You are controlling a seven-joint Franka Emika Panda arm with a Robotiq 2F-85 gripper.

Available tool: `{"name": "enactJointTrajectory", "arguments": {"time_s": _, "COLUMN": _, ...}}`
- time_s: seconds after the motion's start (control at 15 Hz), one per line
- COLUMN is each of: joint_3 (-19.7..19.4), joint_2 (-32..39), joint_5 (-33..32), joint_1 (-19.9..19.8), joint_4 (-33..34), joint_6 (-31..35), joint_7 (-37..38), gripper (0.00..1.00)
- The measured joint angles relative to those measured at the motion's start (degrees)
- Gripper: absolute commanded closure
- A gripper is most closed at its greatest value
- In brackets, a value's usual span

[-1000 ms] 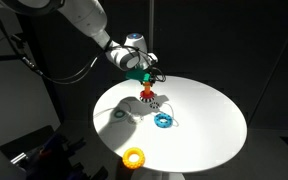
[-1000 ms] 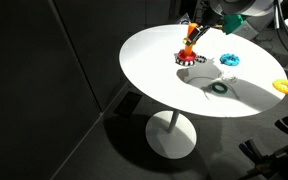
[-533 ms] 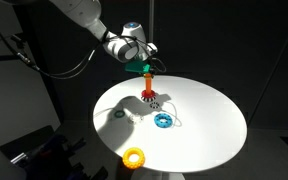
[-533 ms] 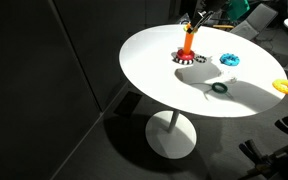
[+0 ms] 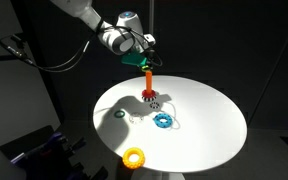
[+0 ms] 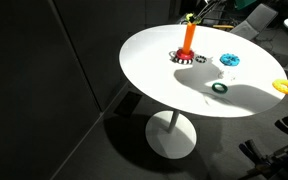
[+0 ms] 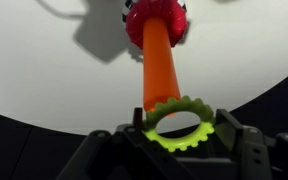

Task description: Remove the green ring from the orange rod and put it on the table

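My gripper [image 7: 179,127] is shut on a lime-green toothed ring [image 7: 177,143], one finger on each side. It holds the ring at the top end of the orange rod [image 7: 158,65]; I cannot tell whether the ring is clear of the tip. The rod stands upright on its reddish toothed base [image 7: 156,20] on the white round table [image 5: 204,110]. In both exterior views the gripper [image 5: 144,62] [image 6: 194,17] hangs above the rod [image 5: 148,82] [image 6: 188,37]. A thin dark green ring [image 5: 119,114] [image 6: 219,88] lies flat on the table, apart from the rod.
A blue toothed ring [image 5: 163,121] [image 6: 229,60] lies on the table near the rod's base. A yellow-orange ring [image 5: 133,157] [image 6: 285,86] lies close to the table edge. The surroundings are dark, with cables and gear off the table.
The gripper has risen along the rod with the lime-green ring, from about halfway up to the rod's top. The rings on the table have not moved.
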Motion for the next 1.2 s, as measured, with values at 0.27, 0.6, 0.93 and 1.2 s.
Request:
{"name": "enactJointTrajectory", "arguments": {"time_s": 0.27, "joint_3": 2.7, "joint_2": -3.2, "joint_5": 4.1, "joint_1": -3.3, "joint_4": -3.6, "joint_6": -0.1, "joint_7": -2.7, "gripper": 0.52}}
{"name": "enactJointTrajectory", "arguments": {"time_s": 0.6, "joint_3": 5.2, "joint_2": -5.6, "joint_5": 9.2, "joint_1": -7.3, "joint_4": -7.9, "joint_6": -3.4, "joint_7": -7.8, "gripper": 0.52}}
{"name": "enactJointTrajectory", "arguments": {"time_s": 0.93, "joint_3": 1.4, "joint_2": -6.9, "joint_5": 10.0, "joint_1": -6.1, "joint_4": -9.6, "joint_6": -9.2, "joint_7": -8.3, "gripper": 0.06}}
{"name": "enactJointTrajectory", "arguments": {"time_s": 1.2, "joint_3": -2.1, "joint_2": -7.1, "joint_5": 10.0, "joint_1": -4.0, "joint_4": -9.7, "joint_6": -11.3, "joint_7": -8.3, "gripper": 0.00}}
